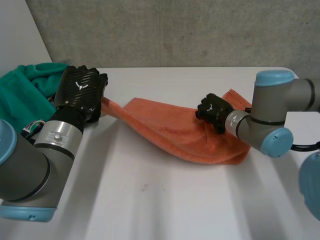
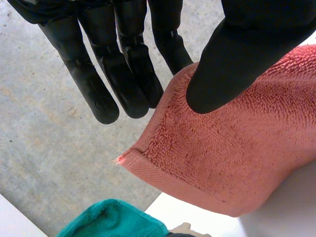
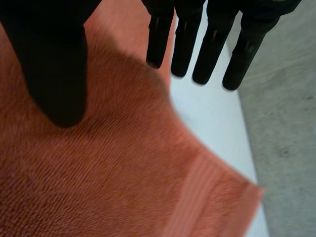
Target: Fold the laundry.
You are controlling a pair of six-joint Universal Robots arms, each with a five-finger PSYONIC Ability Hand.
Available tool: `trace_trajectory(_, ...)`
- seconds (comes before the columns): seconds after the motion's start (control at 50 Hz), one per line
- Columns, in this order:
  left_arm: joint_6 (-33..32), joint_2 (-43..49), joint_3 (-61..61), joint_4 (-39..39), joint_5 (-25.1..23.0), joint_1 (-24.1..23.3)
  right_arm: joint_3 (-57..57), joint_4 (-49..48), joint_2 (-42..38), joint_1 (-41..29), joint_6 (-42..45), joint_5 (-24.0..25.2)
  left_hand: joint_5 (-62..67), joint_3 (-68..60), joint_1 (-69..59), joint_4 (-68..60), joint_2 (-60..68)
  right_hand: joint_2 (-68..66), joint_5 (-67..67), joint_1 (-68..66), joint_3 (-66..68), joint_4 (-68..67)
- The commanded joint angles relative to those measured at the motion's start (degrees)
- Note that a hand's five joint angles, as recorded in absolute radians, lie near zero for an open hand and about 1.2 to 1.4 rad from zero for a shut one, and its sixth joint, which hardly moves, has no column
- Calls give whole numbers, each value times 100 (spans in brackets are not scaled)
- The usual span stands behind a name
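Two black hands work at an orange towel [image 1: 170,130] on the white table [image 1: 165,200] in the head view. The left hand [image 1: 80,92] holds one corner raised off the surface beside a heap of teal cloth [image 1: 22,95] at the table's left end. The right hand [image 1: 214,111] sits on the towel's opposite end, its arm bent low over the table. The towel sags between them, its middle resting on the table.

In the left wrist view, the thumb [image 2: 232,59] presses the hemmed corner against straight fingers [image 2: 126,74] behind it in a pinch. The corner's tip hangs free past the fingertips.

In the right wrist view, the thumb [image 3: 54,74] lies on the towel and straight fingers [image 3: 210,49] stand at its edge. Cloth lies between them, not yet pinched, close to the far corner [image 3: 232,197].

The step in hand looks like spreading the towel flat before a first fold. The next move likely calls for both hands to draw it taut and lay it down square.
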State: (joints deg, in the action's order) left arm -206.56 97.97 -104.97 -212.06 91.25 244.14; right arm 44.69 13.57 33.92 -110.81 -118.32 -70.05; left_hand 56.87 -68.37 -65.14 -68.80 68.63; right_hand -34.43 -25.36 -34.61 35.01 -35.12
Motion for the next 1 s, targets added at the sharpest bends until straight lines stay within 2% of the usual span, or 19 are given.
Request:
trace_trajectory(0.02,-7,3,46,-11,-1,195,-426,-118,-317,130,99,-35,1313,-1163,-1486,-1120,1137,-4554,-4461,-4536,4496,-4485)
trace_trajectory(0.12,-68,-32,196,-2,25,433,-190,-495,631,95,-94,-360,1313,-1163,-1486,-1120,1137,-4557,-4464,-4539,4499,-4488)
trace_trajectory(0.14,-77,-58,239,-2,42,476,81,-609,1129,138,-312,-534,1313,-1163,-1486,-1120,1137,-4557,-4464,-4539,4499,-4488)
trace_trajectory(0.2,-77,-313,406,50,51,652,592,-742,1852,209,-709,-641,1313,-1163,-1486,-1120,1137,-4557,-4464,-4539,4499,-4488)
trace_trajectory(0.22,-77,-479,494,103,51,774,898,-768,2420,296,-936,-703,1313,-1163,-1486,-1120,1137,-4557,-4464,-4539,4499,-4488)
trace_trajectory(0.28,-77,-699,626,208,42,933,1287,-681,3267,507,-1062,-756,1313,-1163,-1486,-1120,1137,-4557,-4464,-4539,4499,-4488)
trace_trajectory(0.3,-69,-857,731,304,34,1030,1505,-576,3766,656,-1070,-765,1313,-1163,-1486,-1120,1137,-4557,-4464,-4539,4499,-4488)
trace_trajectory(0.38,-25,-1156,1030,638,25,1110,1736,-94,4690,1043,-1114,-800,1313,-1163,-1486,-1120,1137,-4557,-4464,-4539,4499,-4488)
trace_trajectory(0.44,-25,-1210,1197,867,16,1101,1797,529,5079,1193,-1114,-809,1313,-1163,-1486,-1120,1137,-4557,-4464,-4539,4499,-4488)
trace_trajectory(0.52,-42,-1166,1409,1429,-89,1039,1920,1312,5159,1229,-1123,-782,1313,-1163,-1486,-1120,1137,-4557,-4464,-4539,4499,-4488)
trace_trajectory(0.58,-51,-912,1453,1816,-379,1074,2157,1577,5142,1211,-1106,-773,1313,-1163,-1486,-1120,1137,-4557,-4464,-4539,4499,-4488)
trace_trajectory(0.66,-77,-227,1531,2054,-669,1066,2474,1561,5002,1150,-1132,-765,1313,-1163,-1486,-1120,1137,-4557,-4464,-4539,4499,-4488)
trace_trajectory(0.72,-86,336,1786,2046,-731,1031,2440,1324,4467,1114,-1211,-808,1313,-1163,-1486,-1120,1137,-4557,-4464,-4539,4499,-4488)
trace_trajectory(0.78,-156,1029,2347,2019,-722,996,2159,894,3895,948,-1351,-1063,1313,-1163,-1486,-1120,1137,-4557,-4464,-4539,4499,-4488)
trace_trajectory(0.88,-630,1935,3674,1993,-696,934,1176,33,3148,719,-1466,-1827,1313,-1163,-1486,-1120,1137,-4557,-4464,-4539,4499,-4488)
trace_trajectory(0.94,-947,2358,4702,1546,-626,899,323,-941,2682,631,-1650,-2223,1313,-1163,-1486,-1120,1137,-4557,-4464,-4539,4499,-4488)
trace_trajectory(0.96,-1000,2437,4948,1292,-634,881,8,-1614,2542,605,-1868,-2328,1313,-1163,-1486,-1120,1137,-4557,-4464,-4539,4499,-4488)
trace_trajectory(1.0,-1018,2534,5398,414,-608,855,-223,-2321,2496,596,-2167,-2408,1313,-1163,-1486,-1120,1137,-4557,-4464,-4539,4499,-4488)
